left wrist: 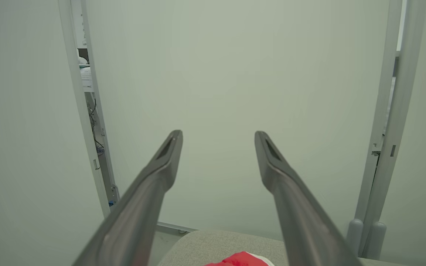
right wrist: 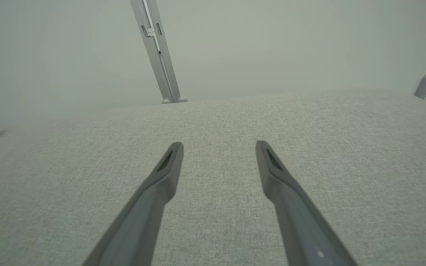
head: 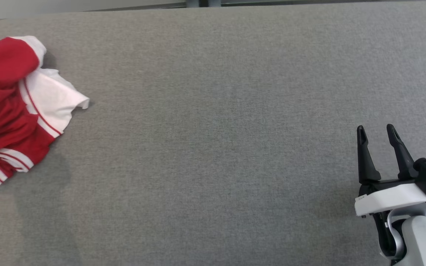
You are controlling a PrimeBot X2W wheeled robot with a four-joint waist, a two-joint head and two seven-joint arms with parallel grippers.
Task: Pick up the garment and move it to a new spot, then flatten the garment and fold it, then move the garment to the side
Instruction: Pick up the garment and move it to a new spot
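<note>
Head view: the garment [head: 13, 107] lies bunched at the left edge, its long axis top to bottom. My right gripper [head: 379, 135], spread and empty, sits lower right, well apart from it.

Left wrist view: the left gripper [left wrist: 218, 138] is spread, with the garment at the bottom edge, so I judge the left arm nearer.

Right wrist view: the table [right wrist: 309, 147] lies under the spread fingers.

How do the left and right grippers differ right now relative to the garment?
The left gripper faces a pale wall panel; the right gripper looks down across the grey surface. The garment lies close below the left gripper, whereas the right gripper sits far across the surface from it. Both are open and empty.
</note>
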